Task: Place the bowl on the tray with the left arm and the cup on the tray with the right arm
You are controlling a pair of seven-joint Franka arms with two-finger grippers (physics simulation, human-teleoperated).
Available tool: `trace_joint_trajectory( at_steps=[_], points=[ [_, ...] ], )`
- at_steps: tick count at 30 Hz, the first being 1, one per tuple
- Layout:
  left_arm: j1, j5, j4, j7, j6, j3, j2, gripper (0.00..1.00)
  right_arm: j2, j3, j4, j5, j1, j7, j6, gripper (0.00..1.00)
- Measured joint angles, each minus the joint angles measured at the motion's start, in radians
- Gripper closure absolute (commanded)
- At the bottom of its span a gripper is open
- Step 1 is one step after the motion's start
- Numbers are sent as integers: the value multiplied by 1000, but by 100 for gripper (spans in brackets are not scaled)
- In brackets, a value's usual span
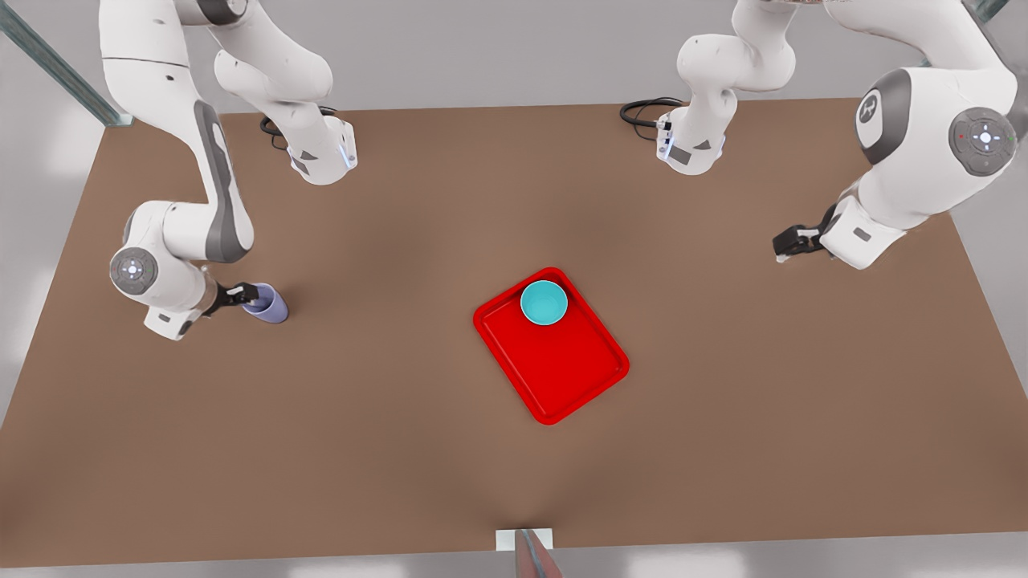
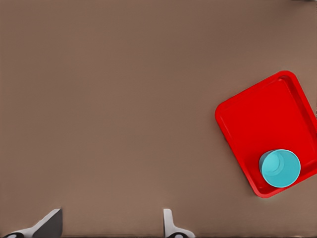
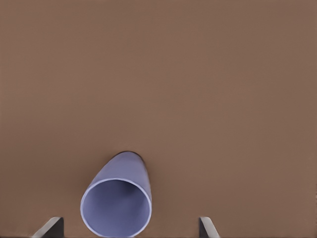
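The red tray (image 1: 562,369) lies near the table's middle, and the teal bowl (image 1: 544,303) stands upright in its far corner. The left wrist view shows the same tray (image 2: 257,119) and bowl (image 2: 280,168). My left gripper (image 1: 781,247) hovers open and empty at the front view's right, well away from the tray; its fingertips (image 2: 49,223) stand wide apart. The lavender cup (image 1: 269,305) is on the table at the front view's left. My right gripper (image 1: 247,294) is open at the cup's rim, and the cup (image 3: 119,193) sits between its spread fingers (image 3: 205,227).
The brown table (image 1: 385,449) has bare room all around the tray. Both arm bases and black cables (image 1: 642,112) stand along the far edge. A small white mount (image 1: 506,539) with a reddish bar sits at the near edge.
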Motion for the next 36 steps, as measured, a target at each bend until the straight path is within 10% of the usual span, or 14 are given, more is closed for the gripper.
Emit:
trace_joint_trajectory(
  at_steps=[27,32,36],
  points=[
    [53,12,95,26,105,-12,143,0,121,0,-100,0,-55,-70,145,0],
    [48,12,95,26,103,-26,144,0,141,2,-94,-1,-51,-70,145,64],
    [46,14,95,27,102,-30,139,0,157,2,-88,0,-52,-70,144,76]
  ],
)
